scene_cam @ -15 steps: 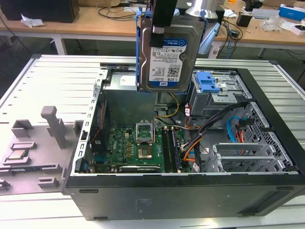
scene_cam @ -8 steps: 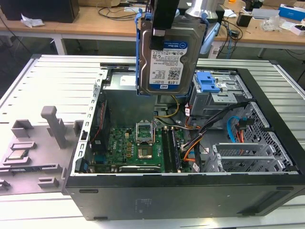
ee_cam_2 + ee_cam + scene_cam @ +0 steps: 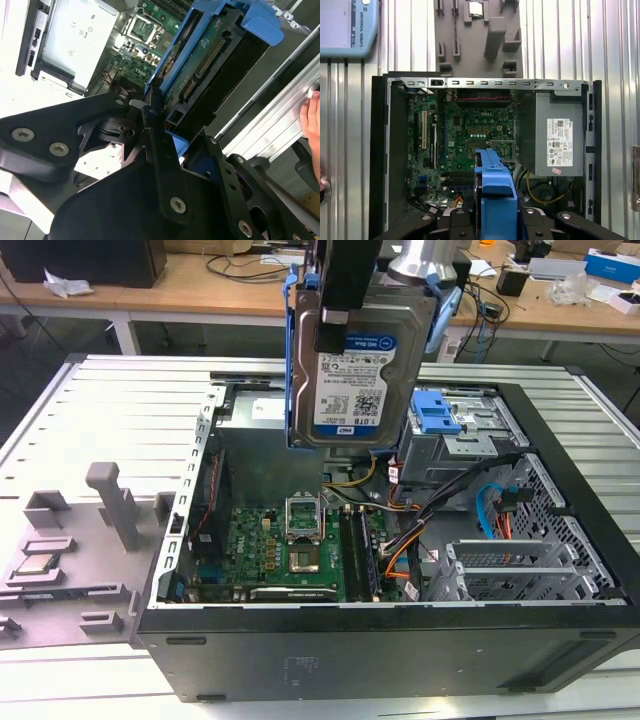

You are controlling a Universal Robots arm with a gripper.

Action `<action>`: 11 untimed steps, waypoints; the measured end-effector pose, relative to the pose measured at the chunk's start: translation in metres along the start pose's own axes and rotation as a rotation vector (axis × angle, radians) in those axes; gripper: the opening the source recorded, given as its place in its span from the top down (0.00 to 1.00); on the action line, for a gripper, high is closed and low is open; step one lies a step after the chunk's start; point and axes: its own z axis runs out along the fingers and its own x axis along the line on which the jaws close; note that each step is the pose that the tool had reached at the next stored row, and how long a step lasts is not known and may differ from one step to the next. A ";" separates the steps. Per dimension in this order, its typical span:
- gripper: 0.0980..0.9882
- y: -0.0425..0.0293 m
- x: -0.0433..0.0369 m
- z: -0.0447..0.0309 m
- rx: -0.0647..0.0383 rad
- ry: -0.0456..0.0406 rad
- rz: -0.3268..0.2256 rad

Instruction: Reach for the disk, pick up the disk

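The disk (image 3: 358, 380), a silver hard drive with a white-and-blue label and a blue frame, hangs upright above the open computer case (image 3: 400, 640). My gripper (image 3: 338, 328) comes down from above and is shut on the disk, with one black finger (image 3: 333, 310) across its labelled face. In the second wrist view the disk (image 3: 205, 60) is seen edge-on, its green circuit side showing, clamped between the black fingers (image 3: 152, 125). In the first wrist view the disk's blue frame (image 3: 495, 187) stands out over the motherboard (image 3: 470, 130).
The case lies open on a ribbed metal table (image 3: 130, 400), with the motherboard (image 3: 285, 550), a blue latch (image 3: 440, 415), cables and drive cage inside. A grey fixture (image 3: 70, 540) holding a small CPU chip (image 3: 35, 563) sits at the exterior view's left. A hand (image 3: 312, 117) rests on the table edge.
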 end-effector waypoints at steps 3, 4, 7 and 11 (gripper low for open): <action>0.70 -0.0001 0.0039 0.0001 0.000 -0.0001 0.000; 0.70 -0.0001 0.0056 0.0000 0.000 0.0000 0.000; 0.70 -0.0001 0.0102 0.0001 0.000 0.0000 0.000; 0.70 -0.0002 0.0151 0.0001 0.000 -0.0001 0.000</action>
